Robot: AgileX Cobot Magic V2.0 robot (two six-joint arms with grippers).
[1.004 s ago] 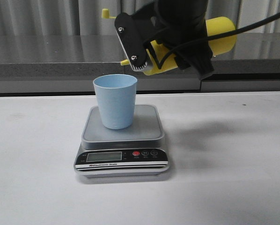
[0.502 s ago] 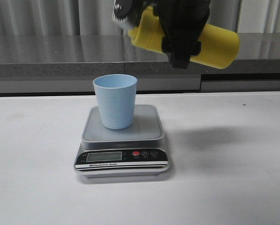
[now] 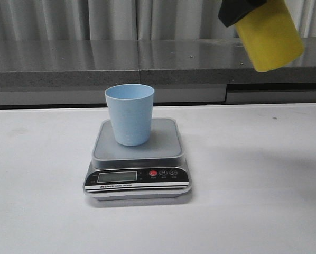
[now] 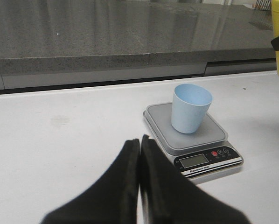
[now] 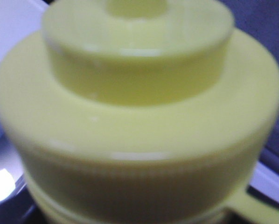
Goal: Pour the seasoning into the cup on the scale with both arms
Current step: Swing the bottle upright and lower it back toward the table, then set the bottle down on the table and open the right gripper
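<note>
While the yellow squeeze bottle (image 3: 269, 37) is held high and well to the right of the pale blue cup (image 3: 129, 114), clamped in the right gripper (image 3: 240, 10), pouring is judged not to be under way. The cup stands on the scale (image 3: 138, 153). The left gripper (image 4: 140, 154) is seen with fingers pressed together, near the scale and holding nothing. Next, the bottle must be lowered and set upright on the table. One bottle, one cup and one scale are counted.
</note>
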